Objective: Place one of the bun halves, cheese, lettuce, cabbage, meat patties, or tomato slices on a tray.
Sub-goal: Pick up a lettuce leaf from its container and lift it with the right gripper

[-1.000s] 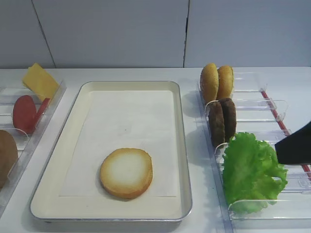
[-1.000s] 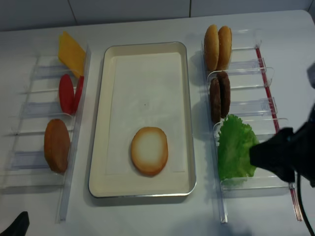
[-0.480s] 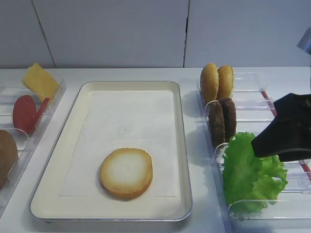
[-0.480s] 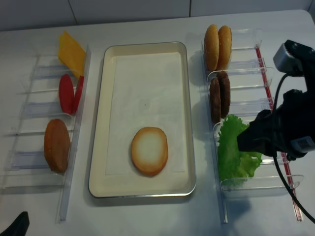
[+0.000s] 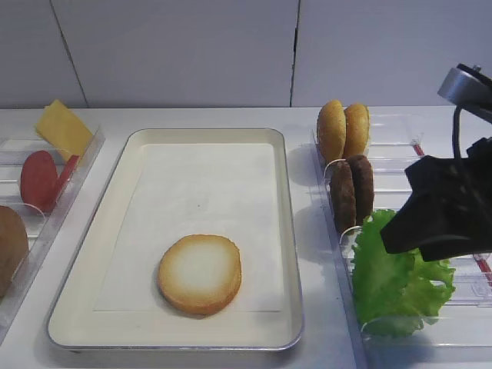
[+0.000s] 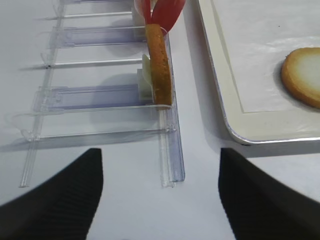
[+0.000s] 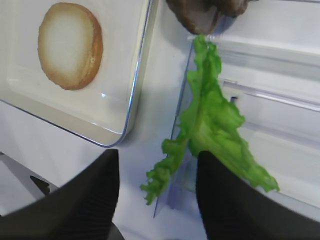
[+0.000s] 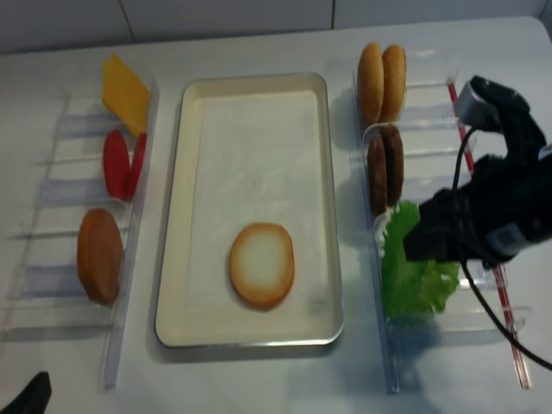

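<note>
right wrist view: the right gripper hangs over the lettuce with its two dark fingers standing apart, one on each side of the leaf's frilly lower edge, neither clearly touching it, so it seems to hold nothing yet. the leaf stands on edge in a clear plastic holder, just past the tray rim, with the meat patties in the next slot beyond the lettuce. a bun half lies cut face up on the tray, well apart from the lettuce.

the leaf looks light, thin and floppy, and probably tears easily; a soft pinch low across its ruffled edge seems safest.

in the exterior high view the right arm reaches over the lettuce from the right side, wrist pitched down. the left gripper hovers wide open, well away from the lettuce.
</note>
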`<state>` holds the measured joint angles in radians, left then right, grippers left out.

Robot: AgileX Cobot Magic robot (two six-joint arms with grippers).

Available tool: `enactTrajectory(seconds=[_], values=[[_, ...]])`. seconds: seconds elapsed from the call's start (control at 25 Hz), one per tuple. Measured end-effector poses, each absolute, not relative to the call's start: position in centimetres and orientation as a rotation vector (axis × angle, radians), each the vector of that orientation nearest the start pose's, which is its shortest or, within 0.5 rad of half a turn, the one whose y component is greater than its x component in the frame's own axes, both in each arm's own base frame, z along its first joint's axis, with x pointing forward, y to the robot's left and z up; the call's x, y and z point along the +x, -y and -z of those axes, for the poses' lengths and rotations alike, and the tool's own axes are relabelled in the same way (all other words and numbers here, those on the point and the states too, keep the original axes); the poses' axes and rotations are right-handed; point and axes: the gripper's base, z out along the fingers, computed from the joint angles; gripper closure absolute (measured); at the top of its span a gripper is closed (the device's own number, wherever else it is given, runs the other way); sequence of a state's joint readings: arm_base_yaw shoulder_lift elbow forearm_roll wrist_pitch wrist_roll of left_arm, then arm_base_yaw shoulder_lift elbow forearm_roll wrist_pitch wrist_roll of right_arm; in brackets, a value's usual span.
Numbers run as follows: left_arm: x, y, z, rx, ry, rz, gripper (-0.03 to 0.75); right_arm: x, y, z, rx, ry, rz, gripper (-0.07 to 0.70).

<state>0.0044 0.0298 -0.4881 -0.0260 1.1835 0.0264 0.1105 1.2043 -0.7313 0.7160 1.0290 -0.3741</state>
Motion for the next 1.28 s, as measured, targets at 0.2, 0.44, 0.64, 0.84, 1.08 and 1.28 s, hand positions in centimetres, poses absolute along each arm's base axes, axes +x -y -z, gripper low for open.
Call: enactTrajectory(seconds=[0.2,0.44,0.64,0.84,1.08,1.28], values=[[-0.5,0.2,-26.5,0.027,-2.208,0.015,0.232,19.6,-7.4,-25.0,-0.217,-2.781,-0.898,0.275],[-0.5,0.2,-26.5,0.027,-2.208,0.015,0.232,20.2,-7.4,-24.4,-0.199,-2.791,-0.886,0.289],[-0.5,0.2,-26.5,0.027,-2.208,0.015,0.233,20.5,-7.4,-23.9,-0.208,-2.808,-0.887,0.358],[-0.5,0.2,-26.5,0.027,-2.208,0.015,0.232,20.6,-7.4,-23.8,-0.211,-2.809,-0.885,0.486],[-0.5,0.2,-26.5,0.027,-2.208,0.015,0.232,20.5,-7.4,-23.9,-0.292,-2.785,-0.877,0.559],[-0.5,0.2,-26.5,0.027,-2.208,0.015,0.232,19.5,-7.6,-26.2,-0.314,-2.670,-0.913,0.561]])
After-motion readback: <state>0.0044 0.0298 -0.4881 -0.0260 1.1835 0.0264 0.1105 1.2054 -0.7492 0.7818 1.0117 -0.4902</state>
